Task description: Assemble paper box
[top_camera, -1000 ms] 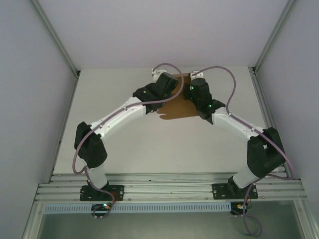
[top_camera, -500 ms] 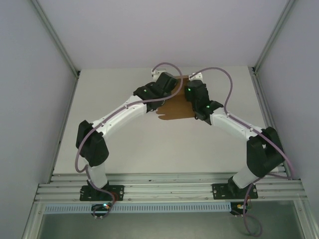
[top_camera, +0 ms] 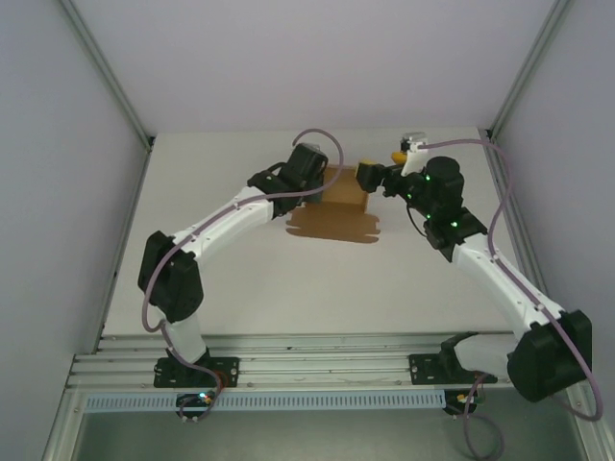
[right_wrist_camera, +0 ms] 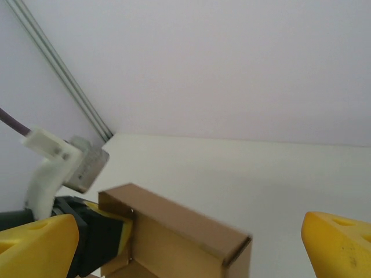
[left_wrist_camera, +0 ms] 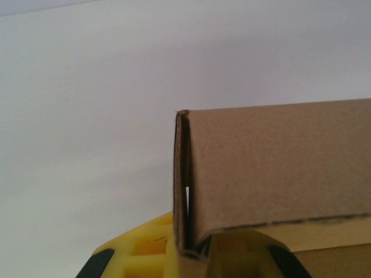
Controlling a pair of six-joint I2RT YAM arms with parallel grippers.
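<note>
Top external view puts the paper box [top_camera: 338, 204] at the worktop's [top_camera: 240, 279] far middle, long axis left-right, left gripper [left_wrist_camera: 189, 255] pinching its left end, right gripper [right_wrist_camera: 188, 240] spread wide facing its right end.

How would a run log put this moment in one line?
box: partly folded | left tool: shut on box wall | right tool: open, not gripping

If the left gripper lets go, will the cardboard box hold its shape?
Probably not fully: the paper box is thin sheet, and the folded wall pinched in the left gripper shows a gap between layers, so it may spring open. It also looks light; a push would likely slide it across the table.
</note>
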